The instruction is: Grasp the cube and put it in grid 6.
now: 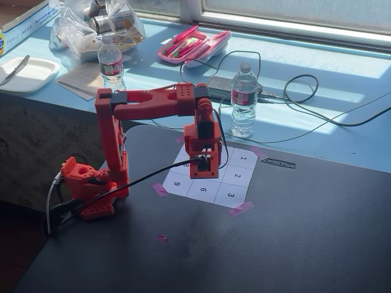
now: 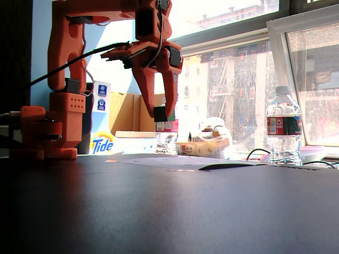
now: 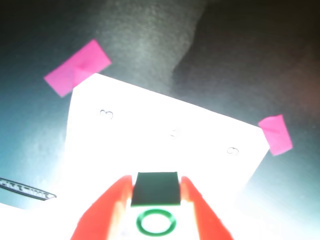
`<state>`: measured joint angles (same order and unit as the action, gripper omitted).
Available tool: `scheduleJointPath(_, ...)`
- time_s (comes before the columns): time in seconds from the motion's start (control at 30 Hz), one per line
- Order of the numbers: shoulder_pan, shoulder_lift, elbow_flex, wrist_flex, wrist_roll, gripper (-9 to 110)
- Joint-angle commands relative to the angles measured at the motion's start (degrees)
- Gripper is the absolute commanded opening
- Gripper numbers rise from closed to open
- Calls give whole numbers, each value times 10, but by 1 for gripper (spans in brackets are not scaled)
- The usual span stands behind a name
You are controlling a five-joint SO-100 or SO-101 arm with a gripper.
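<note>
Gripper: orange 3D-printed two-finger gripper [image 3: 156, 192] was closed on the small green cube w/ dark ring mark [image 3: 155, 202], one finger [image 3: 107, 210] on each side, wrist view.
Cube: sat betw. the fingertips, held clear above the sheet; in a fixed view it showed as a dark block at the tips [image 2: 162, 114], well above the tabletop.
Grid: white 3x3 numbered paper grid [image 1: 235, 177] lay directly below the gripper [image 1: 204, 166], pink tape scraps [image 3: 77, 67] at its corners.
Grid 6: white cell printed "6" [image 1: 202, 190] sat just ahead of and below the tips in a fixed view; glare washed out digits in wrist view.
Table: dark tabletop [image 1: 293, 244] under all.
Bottle: clear plastic water bottle [image 1: 243, 101] stood beyond the gripper, well apart.
</note>
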<state>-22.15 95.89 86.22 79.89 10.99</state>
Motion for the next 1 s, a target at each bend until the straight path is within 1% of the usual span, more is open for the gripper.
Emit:
scheduleJointPath(0.0, -5, -5, 7, -21, 4, 0)
scheduleJointPath(0.37, -11, -41, 72, -91, 4, 0)
scheduleJointPath(0.97, 2, -56, 102, -122, 1, 0)
